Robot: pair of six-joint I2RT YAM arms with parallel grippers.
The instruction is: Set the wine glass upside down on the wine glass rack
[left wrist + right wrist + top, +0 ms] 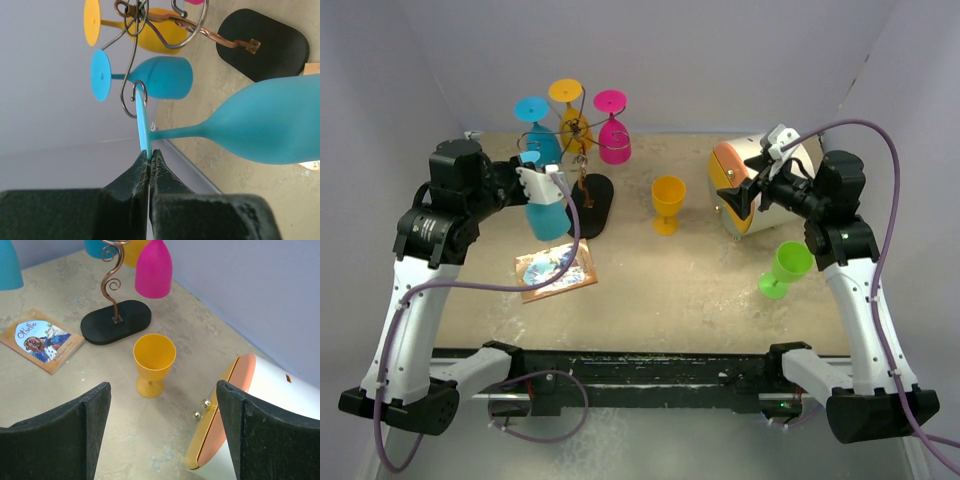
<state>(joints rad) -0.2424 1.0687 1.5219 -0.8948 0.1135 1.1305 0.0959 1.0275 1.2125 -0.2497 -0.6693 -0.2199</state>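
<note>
Left tool pinches the blue wine glass by its foot rim, rack hook just ahead; seemingly light, stiff, slippery plastic. Right tool gapes empty.

Wine glass was matte turquoise. Wine glass rack had a copper-brown stem, dark wire arms and a black base. On it were a cyan glass, an amber glass and a magenta glass. Goblet was yellow and the green glass was lime. Book was tan with a blue oval. Container was white with an orange lid. Tabletop was mottled beige.
</note>
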